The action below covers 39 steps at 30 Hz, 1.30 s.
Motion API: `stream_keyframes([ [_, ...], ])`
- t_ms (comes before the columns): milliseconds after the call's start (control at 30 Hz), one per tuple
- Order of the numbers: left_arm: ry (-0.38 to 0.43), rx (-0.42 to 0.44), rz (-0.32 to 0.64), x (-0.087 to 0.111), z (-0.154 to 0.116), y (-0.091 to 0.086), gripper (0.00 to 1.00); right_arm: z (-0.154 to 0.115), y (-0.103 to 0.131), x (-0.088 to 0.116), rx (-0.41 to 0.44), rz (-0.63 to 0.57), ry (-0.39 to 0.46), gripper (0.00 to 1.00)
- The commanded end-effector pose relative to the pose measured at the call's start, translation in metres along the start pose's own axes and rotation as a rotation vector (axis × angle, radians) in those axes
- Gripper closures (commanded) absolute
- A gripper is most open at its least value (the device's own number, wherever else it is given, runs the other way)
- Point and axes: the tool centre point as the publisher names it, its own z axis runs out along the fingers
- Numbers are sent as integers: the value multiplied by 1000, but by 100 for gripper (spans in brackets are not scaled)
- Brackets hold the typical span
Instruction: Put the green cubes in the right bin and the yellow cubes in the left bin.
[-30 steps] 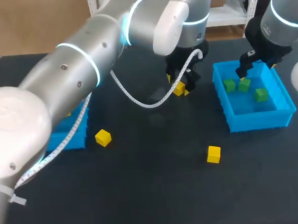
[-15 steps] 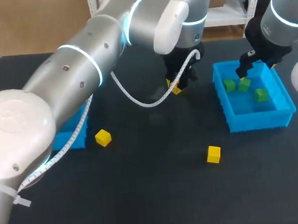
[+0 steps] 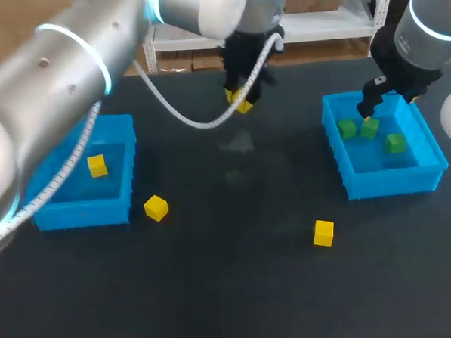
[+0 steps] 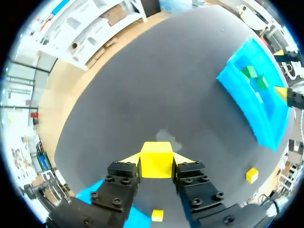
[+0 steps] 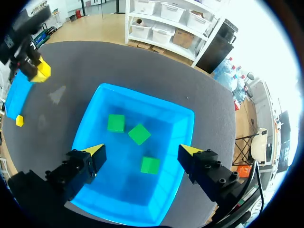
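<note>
My left gripper is shut on a yellow cube, held above the table's back middle; in the left wrist view the cube sits clamped between both yellow tips. Two more yellow cubes lie on the table, and one lies in the left blue bin. The right blue bin holds three green cubes. Above that bin's back part my right gripper hangs open, holding nothing.
The table top is black. The two loose yellow cubes lie between the bins toward the front. My left arm crosses above the left bin from the left side.
My left gripper shut on the yellow cube, lifted it off the table and carried it back and to the left. The left bin is now uncovered. The right arm stayed still.
</note>
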Motion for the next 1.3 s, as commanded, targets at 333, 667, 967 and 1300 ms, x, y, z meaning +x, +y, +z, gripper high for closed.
stream_keyframes([
  [333,-207,-19,-170,153,-28,67,100,-1,0,2,3,1,-4,0],
  [667,-195,-44,-322,225,-30,101,100,-1,0,2,3,1,-4,0],
  [967,-162,-49,-420,266,-17,118,100,-1,0,2,3,1,-4,0],
  [1300,-119,-13,-438,283,6,111,0,-1,0,2,3,1,-4,0],
])
